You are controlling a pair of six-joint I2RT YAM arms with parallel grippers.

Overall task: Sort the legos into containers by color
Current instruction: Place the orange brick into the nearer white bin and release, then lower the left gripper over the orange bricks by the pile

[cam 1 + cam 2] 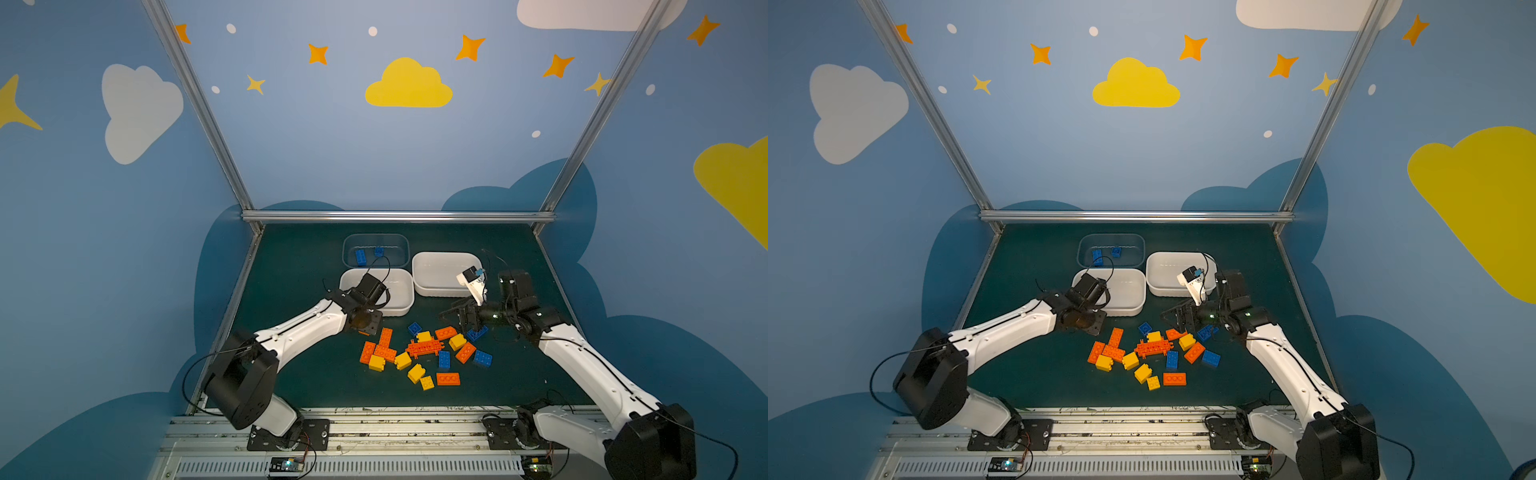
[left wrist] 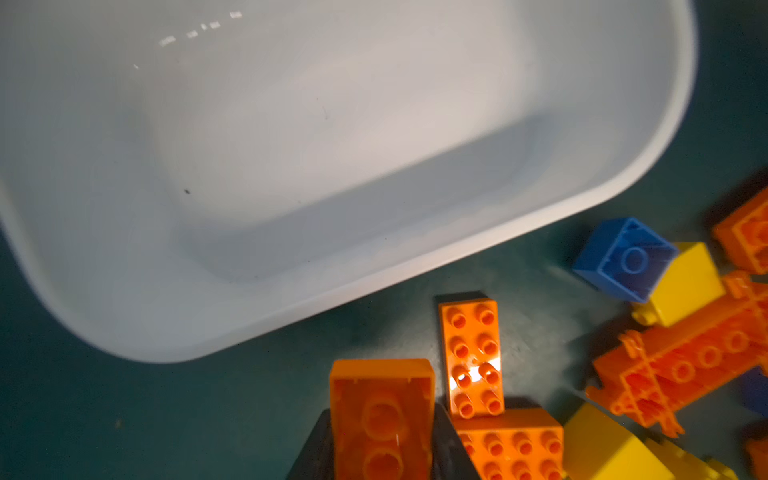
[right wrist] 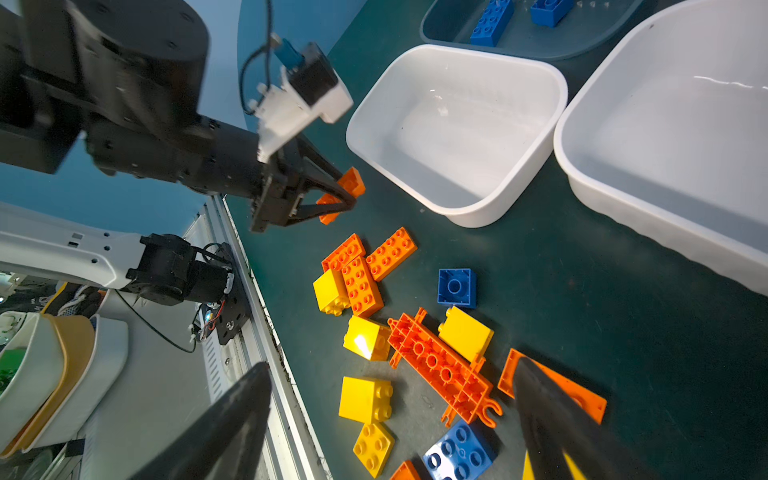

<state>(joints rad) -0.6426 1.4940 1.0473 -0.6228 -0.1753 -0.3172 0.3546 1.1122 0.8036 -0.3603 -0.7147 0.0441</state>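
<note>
My left gripper (image 2: 382,432) is shut on an orange brick (image 2: 382,386) whose hollow underside faces the wrist camera. It hangs just short of the nearer white container (image 1: 399,309); the right wrist view shows this grip (image 3: 347,195) from the side. The loose legos (image 1: 424,357), orange, yellow and blue, lie in a pile mid-table around a flat orange lattice piece (image 1: 424,347). My right gripper (image 3: 395,436) stands open over the pile's right end (image 1: 457,316), with nothing between its fingers. The second white container (image 1: 436,291) is empty. The transparent container (image 1: 376,236) holds two blue bricks (image 1: 360,257).
An aluminium rail (image 1: 374,419) with both arm bases runs along the table's front edge. Metal frame posts (image 1: 249,249) line the left, right and back edges. Stacked bowls (image 3: 41,374) sit off the table, seen in the right wrist view.
</note>
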